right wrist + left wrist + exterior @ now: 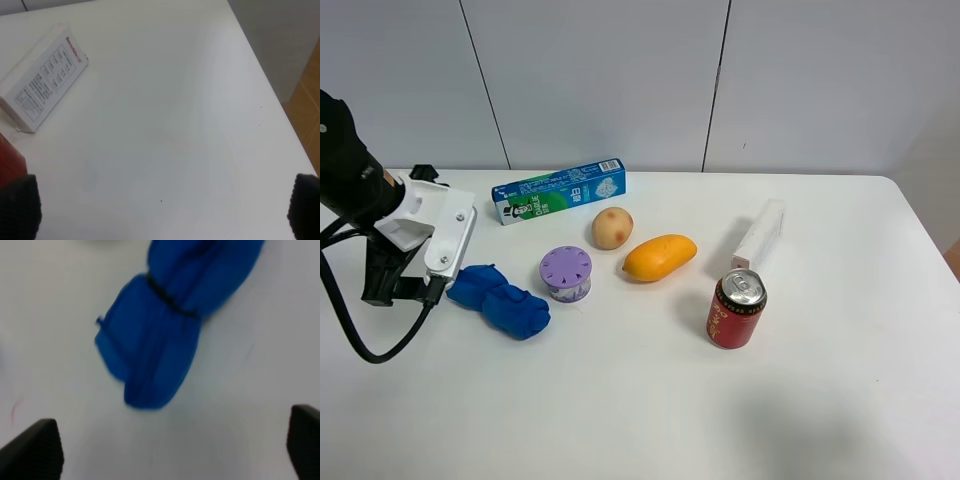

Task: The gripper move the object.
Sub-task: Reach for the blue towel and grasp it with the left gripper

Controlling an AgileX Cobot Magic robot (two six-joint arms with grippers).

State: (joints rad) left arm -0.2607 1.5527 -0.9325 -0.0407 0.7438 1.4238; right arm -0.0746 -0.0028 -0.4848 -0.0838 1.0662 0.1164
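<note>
The left gripper [167,447] is hovering with its jaws spread wide, gripping nothing. Just ahead, the blue object [160,335] is lying ungripped on the white table [620,400], near the purple container [566,272]. By my judgement, grasping and moving are both waiting to be done. The right gripper [161,207] is idling far off, its jaws spread too.

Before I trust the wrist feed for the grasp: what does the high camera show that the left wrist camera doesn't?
Only the high view: toothpaste box, purple container, mango and can. Only the left wrist view: a black band around the middle of the blue bundle. Both: that bundle lying on the white table.
</note>
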